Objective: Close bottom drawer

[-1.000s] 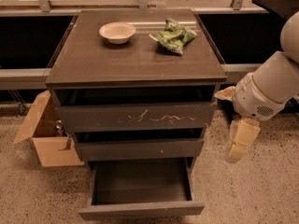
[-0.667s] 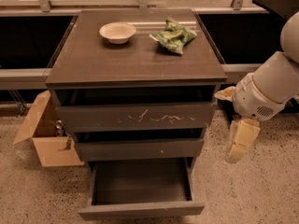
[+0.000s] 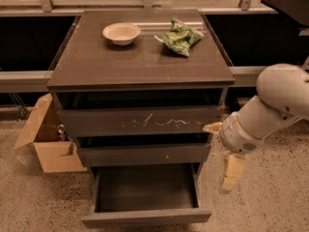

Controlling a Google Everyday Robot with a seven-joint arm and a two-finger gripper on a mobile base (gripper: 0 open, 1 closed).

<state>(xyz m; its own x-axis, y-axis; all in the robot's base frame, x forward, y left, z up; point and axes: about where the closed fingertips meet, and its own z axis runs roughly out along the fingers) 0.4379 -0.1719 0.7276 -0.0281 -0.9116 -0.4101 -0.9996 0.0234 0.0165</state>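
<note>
The bottom drawer [image 3: 145, 217] of the dark grey-brown cabinet [image 3: 140, 64] stands pulled far out, and its empty inside faces up. Its plain front panel is near the picture's lower edge. Above it are the middle front with a small white speck [image 3: 145, 154] and the top front with white scratches [image 3: 145, 122]; both look slightly out. My gripper [image 3: 231, 170] hangs from the white arm [image 3: 270, 110] at the cabinet's right side. It is level with the middle and bottom drawers, apart from the open drawer's right corner, and holds nothing that I can see.
A white bowl [image 3: 121, 33] and a green snack bag [image 3: 179, 36] lie on the cabinet top. An open cardboard box [image 3: 46, 141] stands on the speckled floor to the left. Dark counters and a rail run behind on both sides.
My gripper and forearm have moved down and left, closer to the cabinet's right side and the open drawer. The drawers have not moved.
</note>
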